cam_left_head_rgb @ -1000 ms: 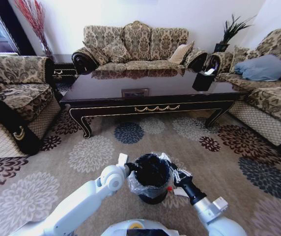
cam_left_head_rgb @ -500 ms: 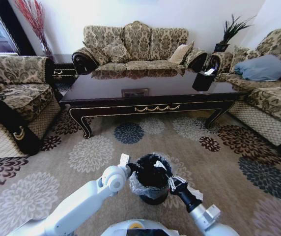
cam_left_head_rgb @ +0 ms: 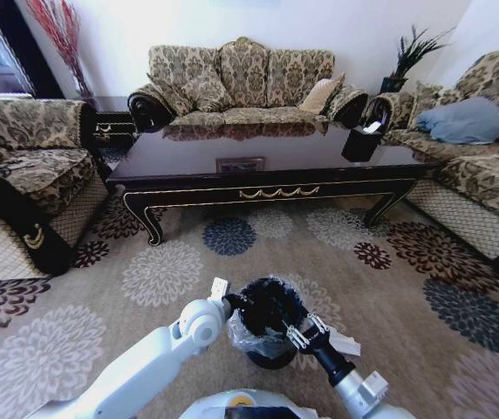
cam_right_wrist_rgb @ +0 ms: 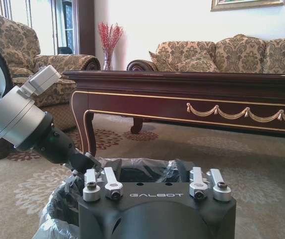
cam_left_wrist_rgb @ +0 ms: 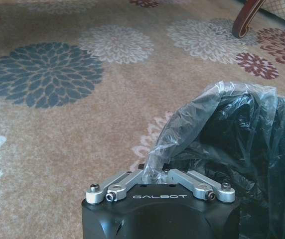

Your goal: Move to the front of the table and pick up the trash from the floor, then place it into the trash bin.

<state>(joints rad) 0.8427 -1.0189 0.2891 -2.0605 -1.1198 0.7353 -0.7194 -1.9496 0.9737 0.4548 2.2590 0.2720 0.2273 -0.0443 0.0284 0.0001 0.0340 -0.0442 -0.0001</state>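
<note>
One trash bin (cam_left_head_rgb: 263, 323), round and black, lined with a crinkly translucent bag, stands on the flowered carpet (cam_left_head_rgb: 145, 271) between my two grippers. One table (cam_left_head_rgb: 267, 166), long, low and dark brown with gold swag trim, lies well beyond both grippers, across the carpet. One black square tissue box (cam_left_head_rgb: 360, 142) sits on its far right end. Three patterned sofas ring the table.

My left gripper (cam_left_head_rgb: 235, 305) is at the bin's left rim; in the left wrist view its fingers are drawn close together, pinching a raised fold of the bag liner (cam_left_wrist_rgb: 207, 112) at the rim.

My right gripper (cam_left_head_rgb: 295, 335) is at the bin's right rim, just above the liner edge. A white piece of litter lies on the carpet behind its wrist. Its fingers are spread apart and hold nothing.

I cannot make out any trash inside the bin.
</note>
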